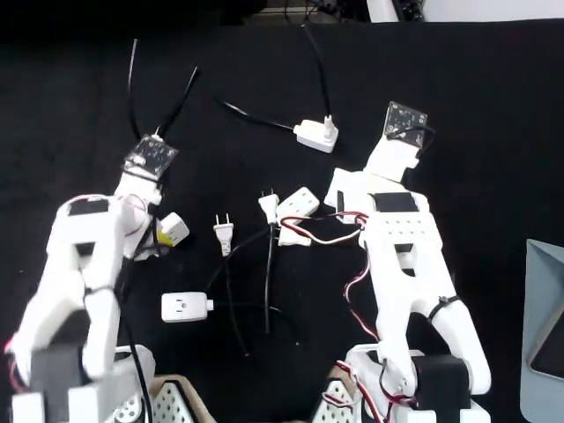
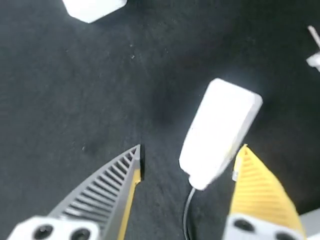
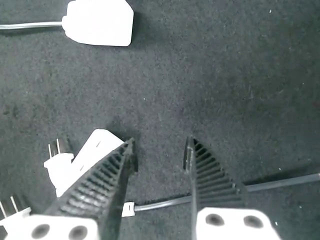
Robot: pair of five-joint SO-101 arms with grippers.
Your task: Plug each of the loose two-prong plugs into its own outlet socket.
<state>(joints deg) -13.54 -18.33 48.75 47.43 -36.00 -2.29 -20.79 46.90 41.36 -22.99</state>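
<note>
The left claw (image 2: 190, 150) hangs spread over what looks like a socket block (image 2: 220, 130) lying by its yellow finger (image 2: 255, 185). It should centre before closing, lest the block skid aside. Nearby, the right claw (image 3: 160, 141), also spread, hovers beside a loose plug (image 3: 57, 162) on the black worktop (image 3: 240, 75).

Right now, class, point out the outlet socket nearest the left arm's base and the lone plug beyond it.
outlet socket (image 1: 185, 307): high view, middle of body.
plug (image 1: 224, 235): high view, body behind prongs.
</note>
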